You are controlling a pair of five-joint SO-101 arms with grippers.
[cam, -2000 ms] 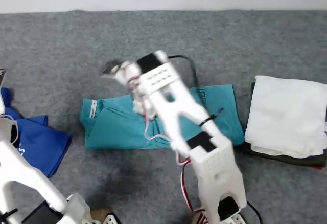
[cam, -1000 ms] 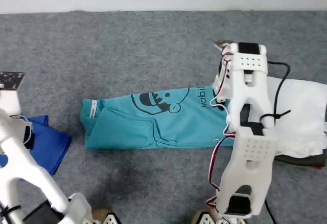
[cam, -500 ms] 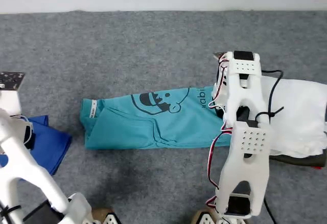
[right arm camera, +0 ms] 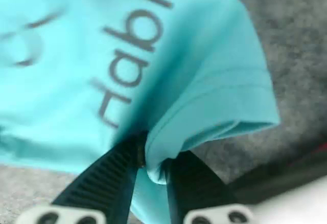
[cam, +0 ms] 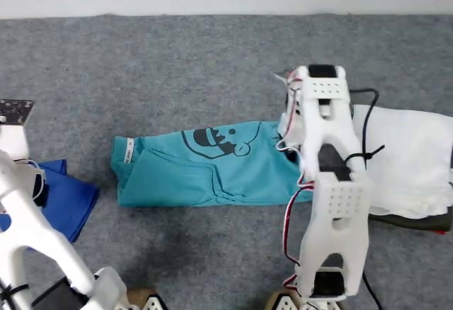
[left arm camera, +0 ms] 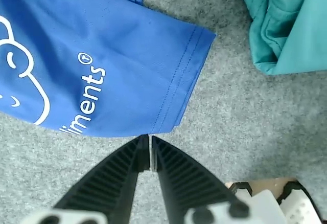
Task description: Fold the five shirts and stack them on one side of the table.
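Table point(cam: 212, 62): a grey, carpet-like surface is seen under everything.
Teal shirt point(cam: 205, 165): it is laid in a long folded strip across the middle of the table, print side up, with its collar label turned towards the left edge.
Right gripper point(right arm camera: 153, 160): its fingers are clamped on a bunched fold of the teal shirt's hem, at the end of the strip nearest the right edge.
White shirt point(cam: 410, 161): it is stacked, folded, at the right edge of the table, just beside the held end of the teal shirt.
Dark shirt point(cam: 417, 221): it is seen as a thin band under the white shirt.
Blue shirt point(left arm camera: 87, 65): it is loosely folded at the left edge, print side up.
Left gripper point(left arm camera: 149, 150): its fingers are pressed together with nothing between them, and the tips are held just beside the blue shirt's hem.
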